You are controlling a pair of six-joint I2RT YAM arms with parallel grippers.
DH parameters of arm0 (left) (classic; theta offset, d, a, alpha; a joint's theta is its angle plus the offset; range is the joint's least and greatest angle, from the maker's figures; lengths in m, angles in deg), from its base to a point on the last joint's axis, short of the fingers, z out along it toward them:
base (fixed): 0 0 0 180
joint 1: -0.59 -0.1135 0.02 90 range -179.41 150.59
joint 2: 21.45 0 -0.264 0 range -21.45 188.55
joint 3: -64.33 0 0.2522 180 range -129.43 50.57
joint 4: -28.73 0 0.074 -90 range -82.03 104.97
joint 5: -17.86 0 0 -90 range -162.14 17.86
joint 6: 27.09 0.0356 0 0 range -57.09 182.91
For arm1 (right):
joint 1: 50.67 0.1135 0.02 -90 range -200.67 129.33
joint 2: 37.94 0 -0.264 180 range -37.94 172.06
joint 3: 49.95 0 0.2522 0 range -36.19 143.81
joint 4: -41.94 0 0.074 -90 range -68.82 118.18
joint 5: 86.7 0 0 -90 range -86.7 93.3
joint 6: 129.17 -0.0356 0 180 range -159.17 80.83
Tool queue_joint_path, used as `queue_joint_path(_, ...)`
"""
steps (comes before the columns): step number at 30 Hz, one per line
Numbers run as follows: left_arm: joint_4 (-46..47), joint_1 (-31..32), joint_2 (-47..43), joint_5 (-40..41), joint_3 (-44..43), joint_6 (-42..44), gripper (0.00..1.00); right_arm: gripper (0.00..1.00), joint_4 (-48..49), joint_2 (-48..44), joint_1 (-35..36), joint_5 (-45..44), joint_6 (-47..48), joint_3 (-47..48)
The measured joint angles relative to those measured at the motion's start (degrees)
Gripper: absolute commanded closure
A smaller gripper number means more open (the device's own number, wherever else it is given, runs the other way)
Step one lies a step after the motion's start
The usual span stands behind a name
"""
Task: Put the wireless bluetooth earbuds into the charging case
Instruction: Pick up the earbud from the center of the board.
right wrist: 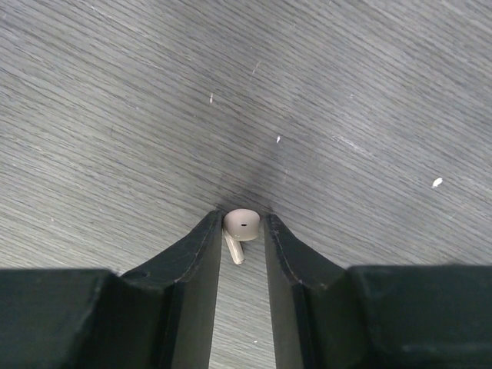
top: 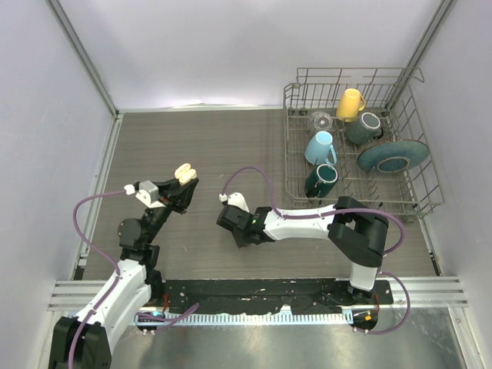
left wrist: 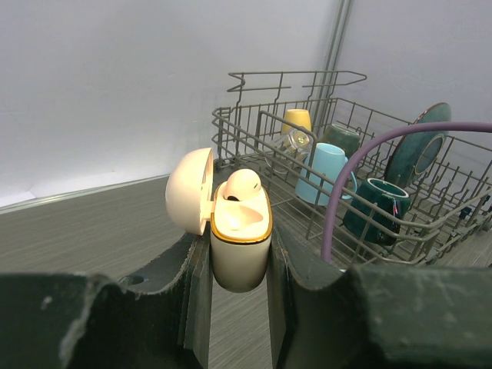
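**A:** Where is the small cream-white plastic charging case with the gold rim (left wrist: 240, 265)?

**B:** The left jaws are clamped on it, one jaw on each side of its body. The case stands upright between them, above the dark grey wood-grain table (top: 200, 146). In the left wrist view its round lid (left wrist: 188, 191) hangs open to the left.

**A:** Is something inside the case?

**B:** Yes. One cream-white stemmed plastic earbud (left wrist: 243, 184) sits in it, with the round head above the rim.

**A:** And the other cream-white one?

**B:** A second cream-white plastic earbud (right wrist: 244, 222) is at the tips of the right jaws, which are still part open around its head. Its short stem points back into the gap between them. It is very near the table, but I cannot tell if it touches.

**A:** How do the two arms stand to each other?

**B:** In the top view the white right arm (top: 300, 223) reaches to the left across the table. The left arm (top: 127, 284) holds the case further to the left, and they are apart.

**A:** What else is there?

**B:** A grey wire dish rack (top: 286, 131) stands at the far right, well apart from both jaws. It holds a yellow mug (top: 350, 104), a light blue mug (top: 320, 147), two dark green mugs (top: 321, 179), a clear glass (top: 320, 121) and a round teal plate (top: 392, 156).
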Motion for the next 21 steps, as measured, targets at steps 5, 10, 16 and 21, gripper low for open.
queue_joint_path(5, 0.0, 0.0, 0.1, 0.0, 0.0, 0.0, 1.00, 0.64, -0.3, 0.1, 0.0, 0.0, 0.7, 0.2)
queue_joint_path(10, 0.0, 0.0, 0.3, 0.0, 0.0, 0.0, 1.00, 0.68, -0.5, 0.4, 0.0, 0.0, 1.5, 0.6)
queue_joint_path(16, 0.0, 0.0, 0.7, 0.0, 0.0, 0.0, 1.00, 0.73, -0.4, 0.5, 0.0, 0.0, 2.1, 0.7)
queue_joint_path(21, 0.0, 0.0, 0.7, 0.0, 0.0, 0.0, 1.00, 0.87, -0.4, 0.5, 0.0, 0.0, 2.2, 0.7)
